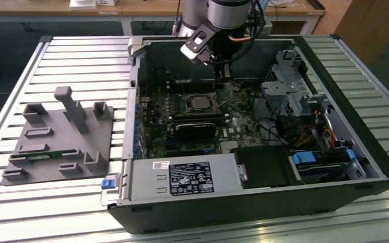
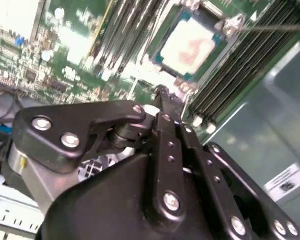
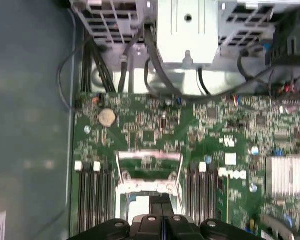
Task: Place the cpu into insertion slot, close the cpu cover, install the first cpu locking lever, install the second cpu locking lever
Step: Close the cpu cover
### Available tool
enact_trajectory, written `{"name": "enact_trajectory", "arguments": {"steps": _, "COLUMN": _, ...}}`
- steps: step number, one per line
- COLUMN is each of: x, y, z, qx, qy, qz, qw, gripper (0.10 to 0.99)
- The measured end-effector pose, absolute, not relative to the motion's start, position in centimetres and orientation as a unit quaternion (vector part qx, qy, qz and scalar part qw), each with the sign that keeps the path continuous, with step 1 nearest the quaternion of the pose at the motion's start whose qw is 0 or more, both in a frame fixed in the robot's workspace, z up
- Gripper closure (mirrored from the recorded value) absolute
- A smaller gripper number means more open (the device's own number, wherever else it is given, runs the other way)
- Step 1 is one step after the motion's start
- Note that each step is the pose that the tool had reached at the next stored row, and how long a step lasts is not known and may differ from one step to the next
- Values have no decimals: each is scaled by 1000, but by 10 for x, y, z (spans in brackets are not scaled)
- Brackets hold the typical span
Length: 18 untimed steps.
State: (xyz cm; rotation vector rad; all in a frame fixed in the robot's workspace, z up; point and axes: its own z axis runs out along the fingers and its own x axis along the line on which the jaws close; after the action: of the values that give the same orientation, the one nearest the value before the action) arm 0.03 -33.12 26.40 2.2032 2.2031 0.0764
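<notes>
The cpu (image 2: 190, 45) lies in the insertion slot (image 1: 198, 103) on the green board, its pale metal top showing inside the slot's thin rim. The cpu cover (image 3: 140, 187), a silver frame with a window, stands swung back off the slot, with green board visible through it. My gripper (image 2: 162, 95) is shut with nothing between its fingers. It hangs just above the board beside the slot, on the exterior view's right of it (image 1: 220, 81), with its tip close to the cover's edge (image 3: 161, 202). A thin silver lever (image 2: 275, 27) sticks out past the slot's corner.
The open computer case (image 1: 384, 167) walls in the board. A metal drive cage (image 1: 289, 86) with cables stands at the exterior view's right. A black card (image 1: 194, 129) and a power supply (image 1: 181, 177) lie nearer the front. A grey fixture plate (image 1: 59, 136) sits outside on the slatted table.
</notes>
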Motion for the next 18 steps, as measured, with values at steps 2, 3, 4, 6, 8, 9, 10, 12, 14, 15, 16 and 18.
{"name": "enact_trajectory", "arguments": {"steps": 2, "x": 7, "y": -331, "z": 264, "qx": 706, "qy": 708, "qz": 24, "qw": 12, "gripper": 980}}
{"name": "enact_trajectory", "arguments": {"steps": 3, "x": 10, "y": -331, "z": 263, "qx": 706, "qy": 708, "qz": 24, "qw": 12, "gripper": 980}}
{"name": "enact_trajectory", "arguments": {"steps": 4, "x": 13, "y": -330, "z": 263, "qx": 706, "qy": 708, "qz": 24, "qw": 12, "gripper": 980}}
{"name": "enact_trajectory", "arguments": {"steps": 6, "x": 16, "y": -329, "z": 263, "qx": 705, "qy": 709, "qz": 24, "qw": 12, "gripper": 980}}
{"name": "enact_trajectory", "arguments": {"steps": 8, "x": 19, "y": -329, "z": 263, "qx": 704, "qy": 710, "qz": 24, "qw": 12, "gripper": 980}}
{"name": "enact_trajectory", "arguments": {"steps": 9, "x": 22, "y": -329, "z": 262, "qx": 704, "qy": 710, "qz": 24, "qw": 11, "gripper": 980}}
{"name": "enact_trajectory", "arguments": {"steps": 10, "x": 24, "y": -328, "z": 262, "qx": 704, "qy": 710, "qz": 23, "qw": 11, "gripper": 980}}
{"name": "enact_trajectory", "arguments": {"steps": 12, "x": 28, "y": -328, "z": 261, "qx": 703, "qy": 710, "qz": 23, "qw": 11, "gripper": 980}}
{"name": "enact_trajectory", "arguments": {"steps": 14, "x": 30, "y": -328, "z": 261, "qx": 702, "qy": 712, "qz": 23, "qw": 11, "gripper": 980}}
{"name": "enact_trajectory", "arguments": {"steps": 15, "x": 31, "y": -328, "z": 260, "qx": 701, "qy": 713, "qz": 23, "qw": 11, "gripper": 980}}
{"name": "enact_trajectory", "arguments": {"steps": 16, "x": 32, "y": -327, "z": 260, "qx": 699, "qy": 714, "qz": 23, "qw": 10, "gripper": 980}}
{"name": "enact_trajectory", "arguments": {"steps": 18, "x": 33, "y": -326, "z": 259, "qx": 698, "qy": 716, "qz": 23, "qw": 10, "gripper": 980}}
